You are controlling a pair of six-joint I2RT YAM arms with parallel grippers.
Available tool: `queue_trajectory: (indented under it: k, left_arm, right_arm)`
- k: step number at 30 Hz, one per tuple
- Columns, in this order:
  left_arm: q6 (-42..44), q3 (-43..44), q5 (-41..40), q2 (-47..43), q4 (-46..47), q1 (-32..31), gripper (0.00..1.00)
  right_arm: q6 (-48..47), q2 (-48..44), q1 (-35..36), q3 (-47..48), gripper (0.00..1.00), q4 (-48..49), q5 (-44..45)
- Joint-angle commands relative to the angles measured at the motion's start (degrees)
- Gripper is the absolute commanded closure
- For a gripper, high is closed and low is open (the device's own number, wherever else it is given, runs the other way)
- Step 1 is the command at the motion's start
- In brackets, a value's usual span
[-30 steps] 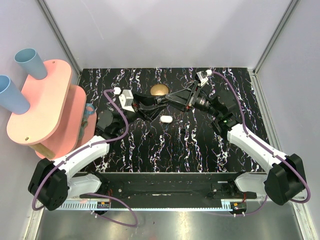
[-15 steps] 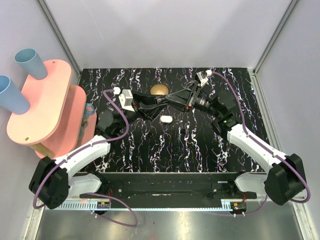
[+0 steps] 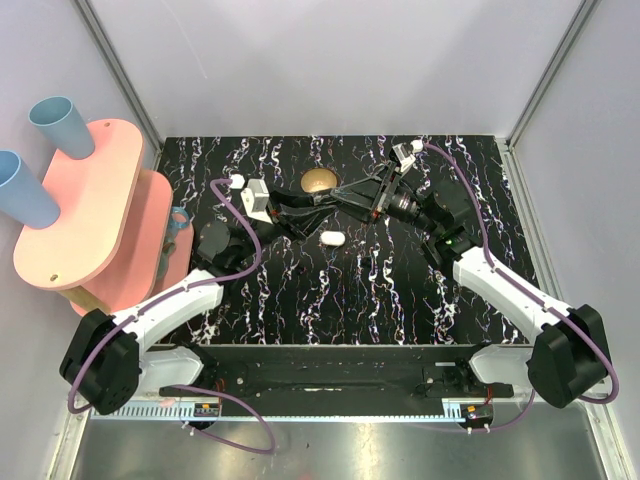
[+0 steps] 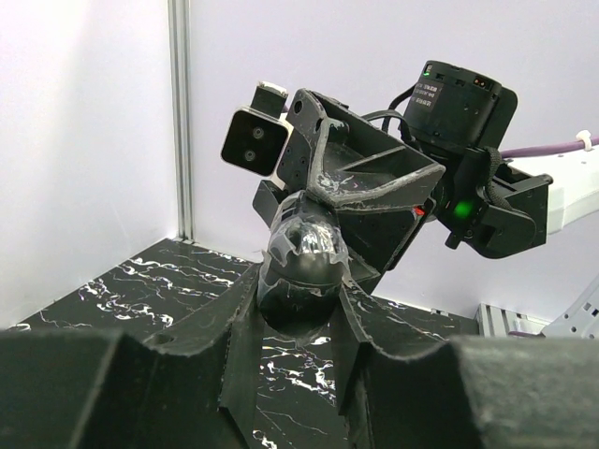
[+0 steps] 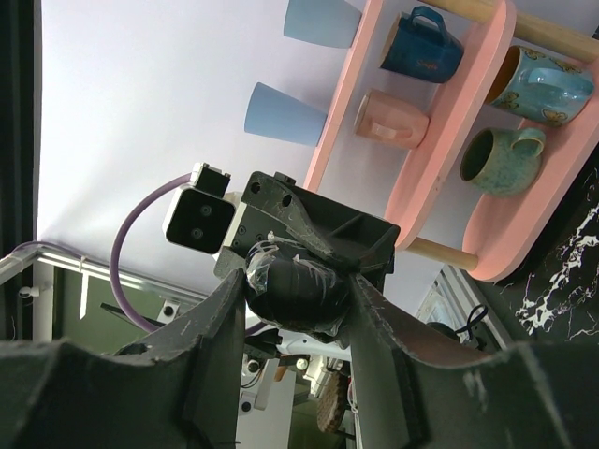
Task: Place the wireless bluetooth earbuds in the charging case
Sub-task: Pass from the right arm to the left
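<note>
Both grippers meet in the air above the back middle of the table. Between them is a black rounded object wrapped in clear tape (image 4: pixel 301 262) (image 5: pixel 295 281). My left gripper (image 4: pixel 299 313) (image 3: pixel 324 199) is shut on its near end. My right gripper (image 5: pixel 296 309) (image 3: pixel 337 195) is shut on it from the opposite side. The white charging case (image 3: pixel 332 238) lies on the black marbled tabletop (image 3: pixel 380 300), just in front of and below the grippers, with nothing touching it. The earbuds do not show in any view.
A round gold-brown bowl (image 3: pixel 319 181) stands just behind the grippers. A pink mug rack (image 3: pixel 90 215) with blue cups (image 3: pixel 60 125) and mugs (image 5: pixel 504 159) stands off the table's left edge. Grey walls close in the back and sides.
My left gripper's jaws have closed onto the black taped object. Its wrist has shifted slightly to the right. The right arm and the white case have not moved.
</note>
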Motion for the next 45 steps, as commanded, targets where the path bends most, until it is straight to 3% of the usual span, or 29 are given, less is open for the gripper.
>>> queue_trajectory:
  k: [1, 3, 6, 9, 13, 19, 23, 25, 27, 32, 39, 45]
  left_arm:
    - [0.4, 2.3, -1.4, 0.2, 3.1, -0.3, 0.76]
    - [0.4, 2.4, -1.4, 0.2, 3.0, -0.3, 0.75]
    - [0.4, 2.4, -1.7, 0.1, 3.0, -0.4, 0.65]
    - [0.6, 2.5, -1.5, 0.0, 2.8, -0.4, 0.65]
    - [0.5, 2.3, -1.9, 0.0, 2.8, -0.5, 0.57]
    - [0.7, 2.6, -1.9, -0.1, 2.5, -0.5, 0.58]
    - [0.7, 2.7, -1.6, 0.2, 2.2, -0.5, 0.66]
    - [0.6, 2.7, -1.6, 0.3, 2.1, -0.5, 0.64]
    - [0.5, 2.7, -1.3, 0.3, 2.1, -0.5, 0.55]
    - [0.4, 2.6, -1.3, 0.3, 1.8, -0.6, 0.51]
    - [0.4, 2.6, -1.7, 0.3, 1.9, -0.6, 0.53]
    - [0.4, 3.2, -1.6, 0.5, 2.3, -0.6, 0.67]
  right_arm:
    - [0.1, 0.0, 0.1, 0.2, 0.84, 3.1, -2.1]
    - [0.0, 0.3, 0.0, 0.1, 0.84, 3.1, -2.1]
    - [0.1, 0.1, 0.0, 0.0, 0.84, 3.1, -2.0]
    - [0.0, 0.2, 0.0, 0.1, 0.83, 3.1, -2.0]
    - [0.0, 0.4, 0.0, 0.2, 0.83, 3.2, -2.0]
    - [0.0, 0.3, 0.0, 0.3, 0.83, 3.4, -2.1]
    - [0.1, 0.5, 0.0, 0.1, 0.83, 3.9, -1.9]
    - [0.1, 0.3, 0.0, 0.0, 0.82, 4.2, -1.9]
    - [0.1, 0.2, 0.0, 0.0, 0.82, 4.4, -1.8]
    - [0.4, 0.1, 0.0, 0.1, 0.82, 5.7, -1.6]
    - [0.8, 0.1, 0.0, -0.4, 0.82, 5.7, -1.8]
    - [0.8, 0.2, 0.0, -0.4, 0.82, 5.0, -1.8]
